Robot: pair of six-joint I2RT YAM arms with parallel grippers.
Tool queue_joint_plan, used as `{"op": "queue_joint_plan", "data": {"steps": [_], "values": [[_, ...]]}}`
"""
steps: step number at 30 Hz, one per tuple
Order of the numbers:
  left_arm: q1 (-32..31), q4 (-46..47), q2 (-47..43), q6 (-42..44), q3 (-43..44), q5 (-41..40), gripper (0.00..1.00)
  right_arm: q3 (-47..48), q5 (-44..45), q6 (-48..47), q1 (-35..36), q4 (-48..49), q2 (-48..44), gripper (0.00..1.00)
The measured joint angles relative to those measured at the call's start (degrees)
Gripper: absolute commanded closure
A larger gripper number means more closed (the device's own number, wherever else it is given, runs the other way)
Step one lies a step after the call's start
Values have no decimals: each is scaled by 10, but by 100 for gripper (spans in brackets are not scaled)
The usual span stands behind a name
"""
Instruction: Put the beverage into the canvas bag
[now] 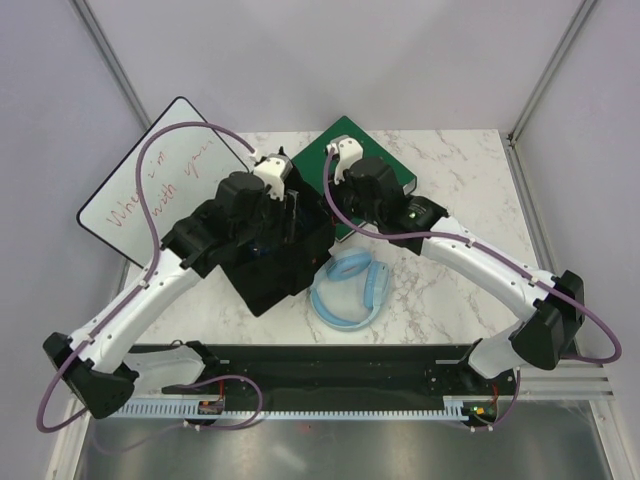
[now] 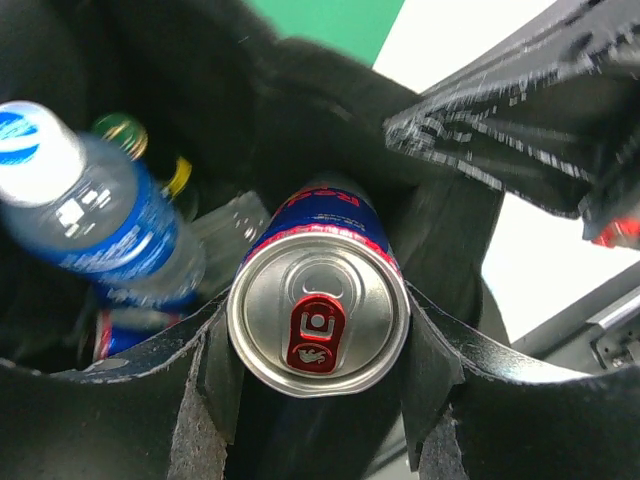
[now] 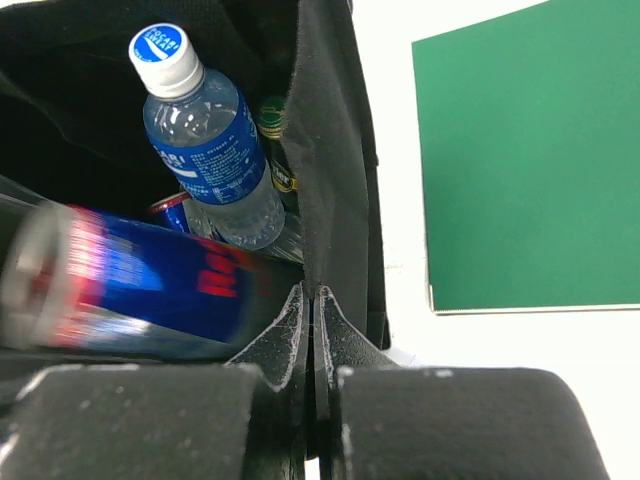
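The left hand pinches a Red Bull can between its two fingers, gripping it just below the rim. The can is tipped nearly on its side in the black bag's opening, silver lid and red pull tab facing the wrist camera. Red lettering shows on the blue wall but blurs in the right wrist view, where only "Red" can be made out. Beside the can stands a clear bottle with a blue label; its blue-and-white cap reads "Pocari Sweat". A green-capped bottle stands behind that, with the red-rimmed top of a second can low among them.

The right hand is pressed together on the bag's fabric wall, pinching it at the side nearest the green binder.

From above, the left arm runs from its base at the near left corner diagonally up to the bag, its wrist turned down into the opening. The right arm reaches from the near right corner up and across to the bag's far right corner. A purple cable loops along each arm.

The bag sits mid-desk on white marble, partly over the binder. Light blue headphones lie just beside its near right corner. A whiteboard leans off the far left corner; its red handwriting seems to read "Where i'm with you", though not clearly.
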Motion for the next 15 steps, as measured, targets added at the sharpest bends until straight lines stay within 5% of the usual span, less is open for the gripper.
{"op": "queue_joint_plan", "data": {"steps": [15], "values": [[-20,54,80,12,-58,-45,98,0,15,11,9,0,0,100]]}}
